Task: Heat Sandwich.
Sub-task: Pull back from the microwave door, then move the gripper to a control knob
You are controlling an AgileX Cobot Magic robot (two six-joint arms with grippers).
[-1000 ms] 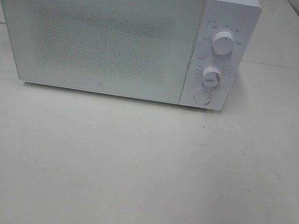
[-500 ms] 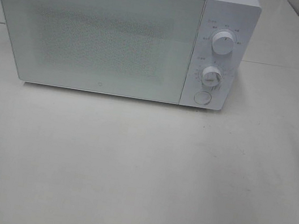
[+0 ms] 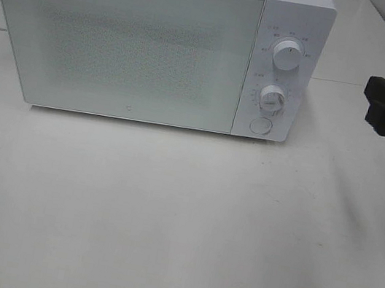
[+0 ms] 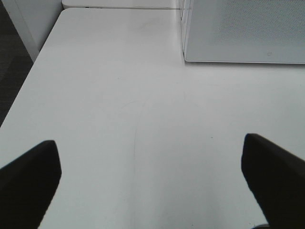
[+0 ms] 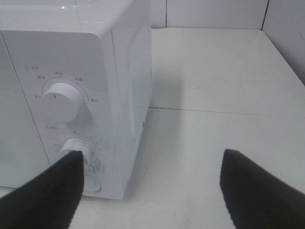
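Note:
The sandwich is out of view in every frame. A white microwave [image 3: 135, 46] stands at the back of the table with its door shut. My right gripper [image 3: 376, 104] hangs open to the right of the control panel, apart from it. In the right wrist view the right gripper [image 5: 151, 155] holds nothing, and the microwave [image 5: 71, 57] lies just past one finger. My left gripper [image 4: 148, 140] is open and empty over bare table, with the microwave's door corner [image 4: 243, 28] ahead of it. The exterior high view does not show the left gripper.
The control panel carries an upper knob [image 3: 287, 56], a lower knob [image 3: 272, 98] and a round button [image 3: 260, 126]. The white table [image 3: 165, 221] spreads out in front of the microwave. A white wall [image 5: 214, 14] bounds the table behind and to the right.
My right gripper has come into the exterior high view from the right edge, moving left toward the microwave's control panel. The microwave has not moved.

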